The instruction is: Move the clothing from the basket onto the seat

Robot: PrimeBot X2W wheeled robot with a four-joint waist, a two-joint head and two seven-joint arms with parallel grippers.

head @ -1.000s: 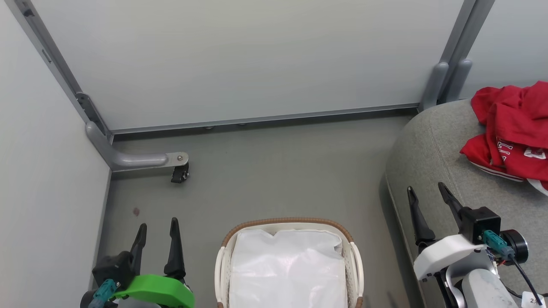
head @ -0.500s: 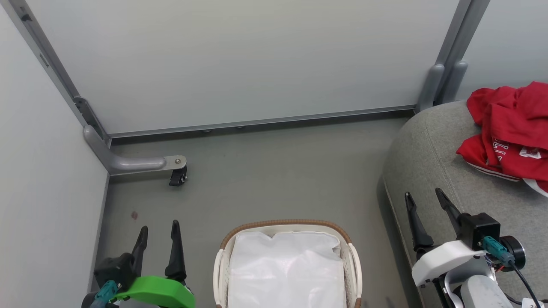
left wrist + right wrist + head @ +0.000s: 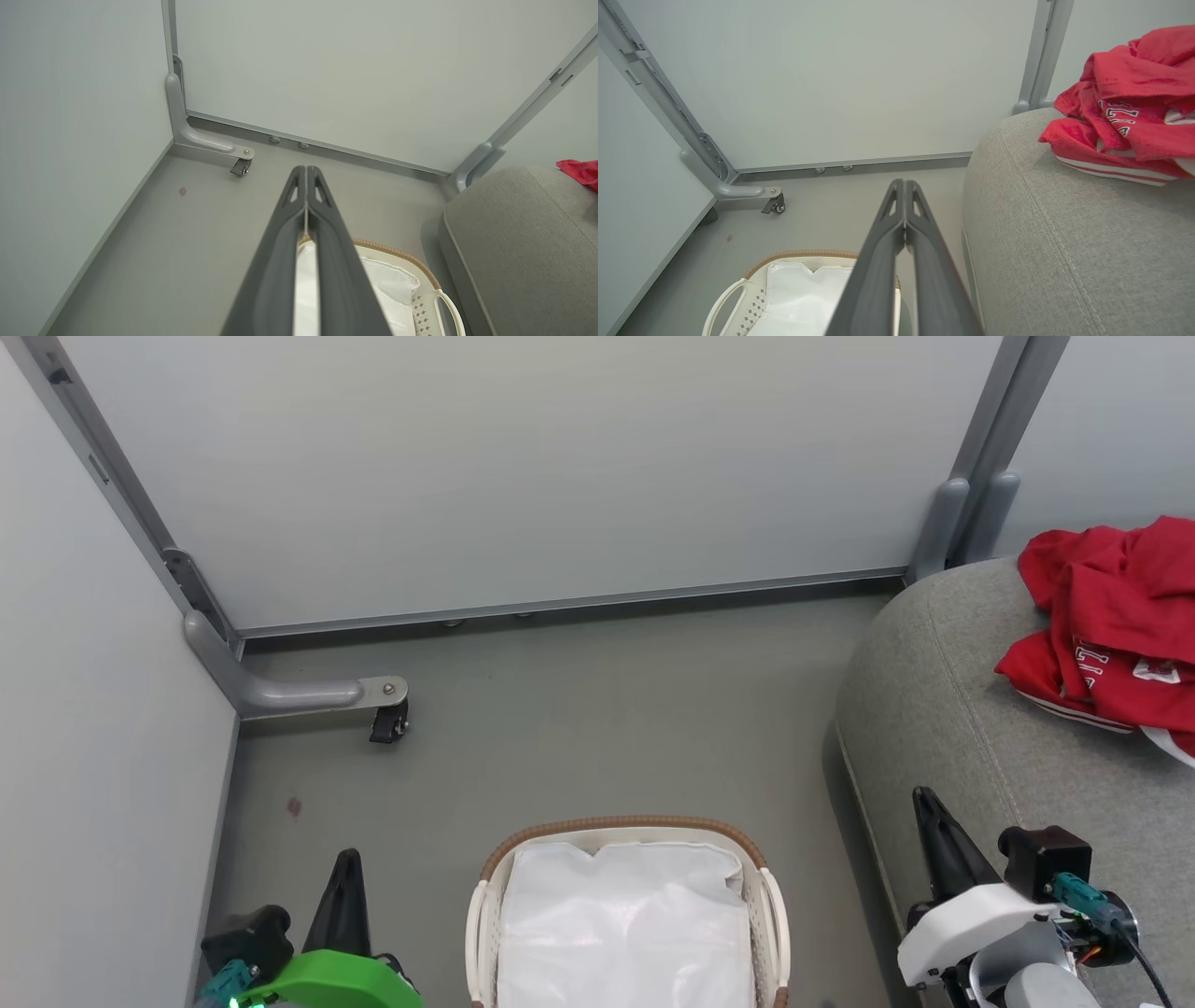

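Bright red clothing (image 3: 1111,616) is heaped on the grey upholstered seat (image 3: 943,709), right of the white, brown-rimmed oval basket (image 3: 635,823), while the left gripper (image 3: 347,861) and right gripper (image 3: 926,798) are closed on nothing.

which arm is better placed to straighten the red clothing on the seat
Right. The right tool is at the edge of the seat, nearest the clothing; the left tool is on the far side of the basket. Both are shut.

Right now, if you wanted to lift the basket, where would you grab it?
Probably a white side handle of the basket, coming down from above. Each handle loops out from the rim and leaves a gap to hook through, and the basket stands upright with its top open.
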